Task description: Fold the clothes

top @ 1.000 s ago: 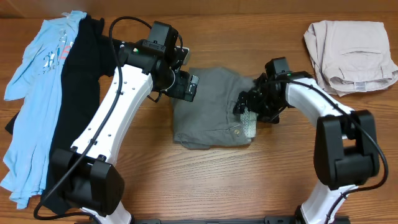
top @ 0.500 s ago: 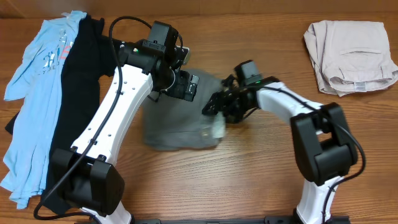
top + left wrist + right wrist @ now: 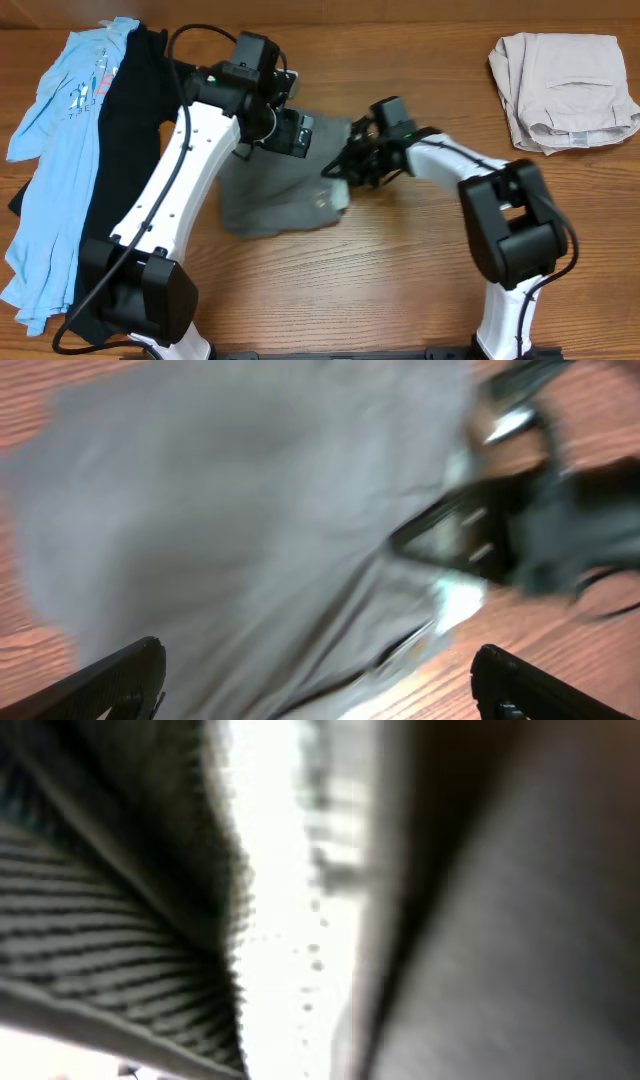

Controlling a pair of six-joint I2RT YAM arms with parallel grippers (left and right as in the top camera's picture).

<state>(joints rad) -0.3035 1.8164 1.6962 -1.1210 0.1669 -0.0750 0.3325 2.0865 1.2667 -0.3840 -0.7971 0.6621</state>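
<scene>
Grey-olive shorts [image 3: 270,195] lying rumpled mid-table between the two arms, waist end turned up with pale lining [image 3: 340,194] showing; looks like the whole garment is being shifted to the left by that end. Right gripper [image 3: 346,172] clamped onto that waist edge, going by a wrist view stuffed with speckled cloth against a ribbed pad [image 3: 90,940]; blurry as anything though. Left gripper [image 3: 297,137] hanging over the top edge of the shorts, fingers [image 3: 120,680] spread wide, nothing between them, just grey cloth underneath.

Tips for doing a fold-over well: carry the pinched edge low and level rather than yanking; lift too little and risk sliding the whole garment along the wood instead of folding it. Probably better to bring the left down and pin the far side first; then lay the waist over to line up the edges; let go only once flat, then smooth. Mind the two arms too, pretty close together over the cloth.

Light-blue shirt [image 3: 55,150] and black T-shirt [image 3: 125,150] spread out on the left; beige garment [image 3: 565,85] folded at top right, well apart.
</scene>
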